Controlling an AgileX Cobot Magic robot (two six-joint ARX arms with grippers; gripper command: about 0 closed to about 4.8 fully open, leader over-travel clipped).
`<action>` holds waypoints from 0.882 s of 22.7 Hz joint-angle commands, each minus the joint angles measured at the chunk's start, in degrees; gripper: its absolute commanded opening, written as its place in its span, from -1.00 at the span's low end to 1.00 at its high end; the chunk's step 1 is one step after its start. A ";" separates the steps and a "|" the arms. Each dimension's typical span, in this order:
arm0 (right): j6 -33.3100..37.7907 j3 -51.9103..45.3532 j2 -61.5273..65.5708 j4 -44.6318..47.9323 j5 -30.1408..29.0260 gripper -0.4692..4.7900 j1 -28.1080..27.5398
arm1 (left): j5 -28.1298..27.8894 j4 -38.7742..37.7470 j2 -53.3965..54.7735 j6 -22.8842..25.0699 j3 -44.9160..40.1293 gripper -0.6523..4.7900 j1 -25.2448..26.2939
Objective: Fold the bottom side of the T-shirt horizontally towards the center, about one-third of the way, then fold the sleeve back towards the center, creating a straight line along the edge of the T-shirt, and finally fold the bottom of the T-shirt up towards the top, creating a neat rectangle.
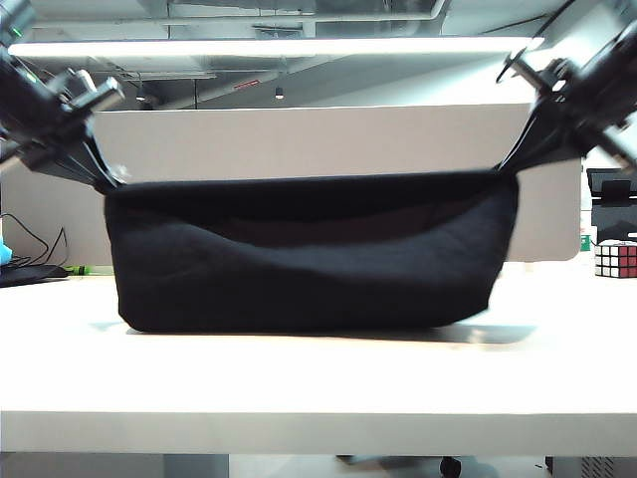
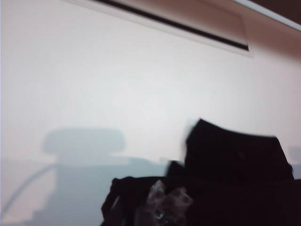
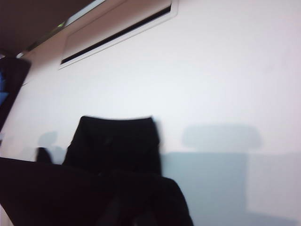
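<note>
Surface: white table [image 1: 318, 383] under ceiling strip lights, a grey partition behind.
T-shirt [image 1: 314, 254]: you see it stretched in the air between both arms, its lower fold resting on the table; collar and chest mark are hidden.
Left gripper [image 1: 100, 179]: pinched on the shirt's upper left corner; fingertips buried in black cloth, and your wrist camera is blurred.
Right gripper [image 1: 510, 164]: pinched on the upper right corner; fingers equally lost in fabric.
Cube toy [image 1: 616, 258]: far right, cut off by the edge.
</note>
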 commanded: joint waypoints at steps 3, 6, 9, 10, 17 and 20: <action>-0.90 6.56 9.35 0.68 0.35 -0.86 -0.17 | -0.11 -0.44 10.01 -0.17 10.16 -0.78 -0.26; -0.87 6.88 12.33 5.11 0.61 -0.86 -0.22 | -0.48 0.39 13.94 0.04 13.18 -0.78 -0.74; -0.90 6.95 13.70 10.49 1.03 -0.85 -0.37 | 1.90 5.57 15.58 0.09 13.16 -0.51 -1.27; -1.05 6.95 13.84 12.07 0.98 -0.76 -0.42 | 2.91 6.58 15.58 0.07 13.14 -0.15 -1.27; -1.75 9.88 13.55 13.38 -2.86 0.74 -3.85 | 3.17 5.77 15.15 1.16 14.75 0.31 0.44; -1.68 11.98 12.55 7.23 -8.61 0.72 -6.23 | 5.90 1.66 13.94 1.20 15.26 0.30 2.10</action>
